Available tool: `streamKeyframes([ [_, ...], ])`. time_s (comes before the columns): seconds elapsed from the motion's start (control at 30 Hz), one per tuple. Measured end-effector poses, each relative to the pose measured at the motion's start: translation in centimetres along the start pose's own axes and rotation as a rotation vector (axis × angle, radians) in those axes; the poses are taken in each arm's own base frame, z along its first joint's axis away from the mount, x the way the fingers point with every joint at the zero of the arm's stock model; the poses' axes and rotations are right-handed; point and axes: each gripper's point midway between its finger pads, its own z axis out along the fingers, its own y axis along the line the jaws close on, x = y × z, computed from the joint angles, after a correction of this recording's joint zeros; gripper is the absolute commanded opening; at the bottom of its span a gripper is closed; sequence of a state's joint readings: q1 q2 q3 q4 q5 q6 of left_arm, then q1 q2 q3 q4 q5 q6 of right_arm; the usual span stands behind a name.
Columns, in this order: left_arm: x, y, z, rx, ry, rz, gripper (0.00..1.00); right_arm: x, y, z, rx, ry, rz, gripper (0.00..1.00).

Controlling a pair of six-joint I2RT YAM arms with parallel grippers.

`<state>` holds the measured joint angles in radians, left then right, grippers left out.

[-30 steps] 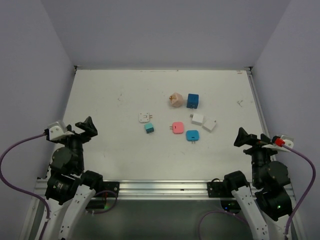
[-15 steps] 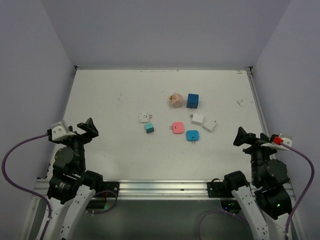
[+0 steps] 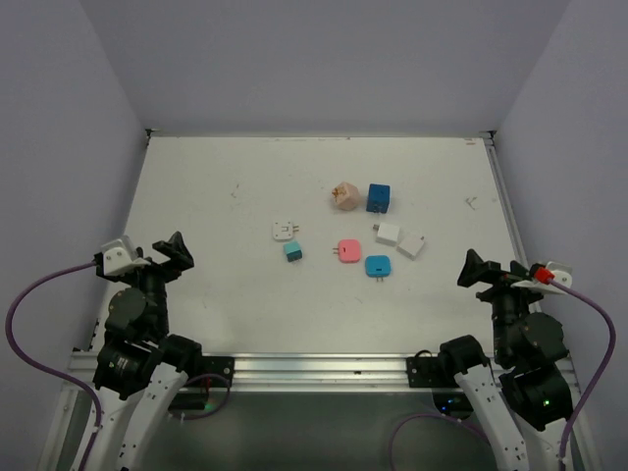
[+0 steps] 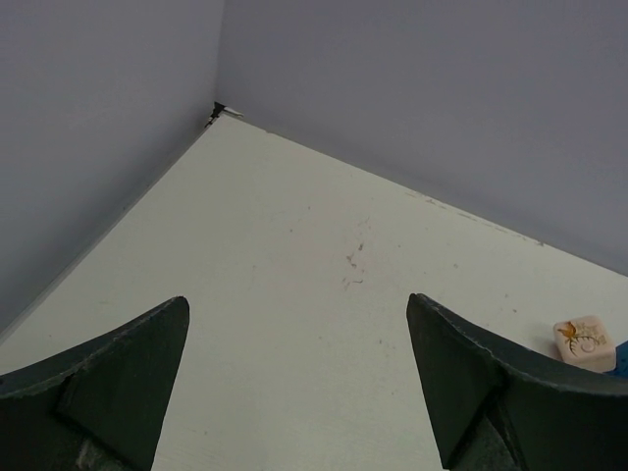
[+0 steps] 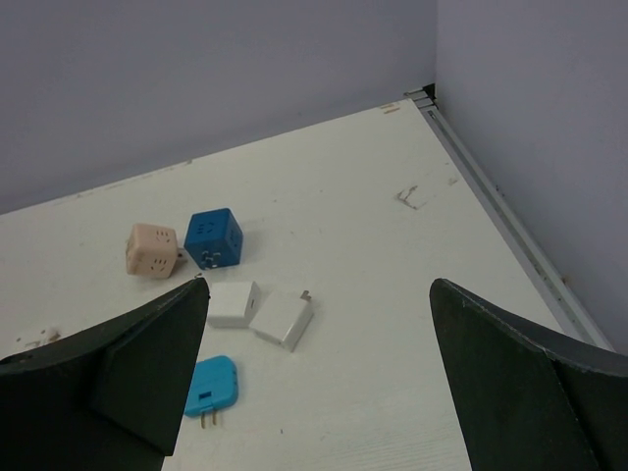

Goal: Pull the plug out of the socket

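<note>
The left claw (image 4: pixel 296 302) hangs above the near-left part of the bench (image 3: pixel 216 186). Its two dark fingers are spread wide, with only bare white surface between them. The right claw (image 5: pixel 319 287) hangs over the near-right part, spread just as wide and holding nothing. Both are well apart from the task's things, which lie clustered a little right of the bench's middle.

At the far end of that cluster stands the beige socket cube (image 3: pixel 343 195), with a brownish mark on its top face. Just beside it on the right is the dark blue socket cube (image 3: pixel 378 198) — in the right wrist view the two stand very close. No plug is seated in either cube.

Nearer the arms lie a square white plug (image 3: pixel 388 234) and, just beside it on the right, a tilted white plug (image 3: pixel 411 244). Nearer again are a pink plug (image 3: pixel 347 250) and a light blue plug (image 3: pixel 378 265), whose prongs point toward the arms.

Left of these — apart from the cubes — a flat white adapter (image 3: pixel 285 231) lies with a small teal block (image 3: pixel 292 251) just beside it on the near side.
</note>
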<state>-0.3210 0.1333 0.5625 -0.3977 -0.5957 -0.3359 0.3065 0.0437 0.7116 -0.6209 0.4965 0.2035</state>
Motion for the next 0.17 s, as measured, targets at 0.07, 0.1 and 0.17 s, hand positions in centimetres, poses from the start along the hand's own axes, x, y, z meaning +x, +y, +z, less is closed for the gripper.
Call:
streamKeyframes([
  [0.07, 0.0, 0.0, 0.0, 0.0, 0.0, 0.0, 0.95, 0.01, 0.03, 0.0, -0.002, 0.0, -0.001, 0.99],
  [0.1, -0.01, 0.0, 0.0, 0.0, 0.0, 0.0, 0.95, 0.02, 0.03, 0.0, -0.003, 0.001, -0.002, 0.99],
  [0.17, -0.01, 0.0, 0.0, 0.0, 0.0, 0.0, 0.95, 0.04, 0.16, -0.01, -0.01, 0.002, -0.003, 0.99],
])
